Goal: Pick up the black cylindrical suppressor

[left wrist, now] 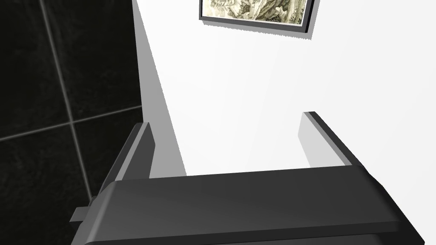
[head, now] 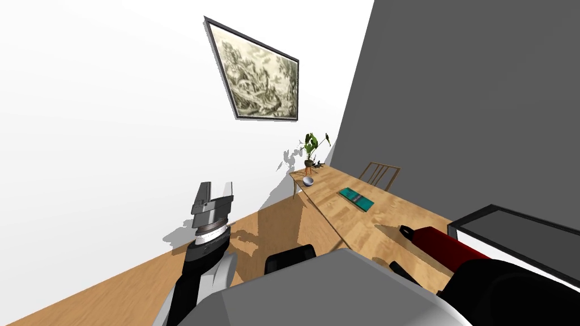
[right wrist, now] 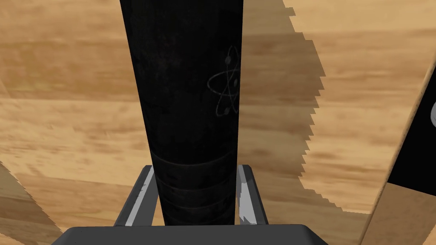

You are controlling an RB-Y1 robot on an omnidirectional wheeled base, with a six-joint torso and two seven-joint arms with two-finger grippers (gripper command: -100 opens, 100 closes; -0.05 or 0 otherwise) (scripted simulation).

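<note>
Wooden counter (right wrist: 64,106) is seen beneath the suppressor (right wrist: 191,106), clenched near its ringed end by the right hand (right wrist: 196,168); a slow, level lift is advised, the left hand (head: 217,187) being released.

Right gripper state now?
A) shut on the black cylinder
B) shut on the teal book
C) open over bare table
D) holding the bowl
A: the right gripper has its fingers pressed against both sides of the black cylinder.
</note>
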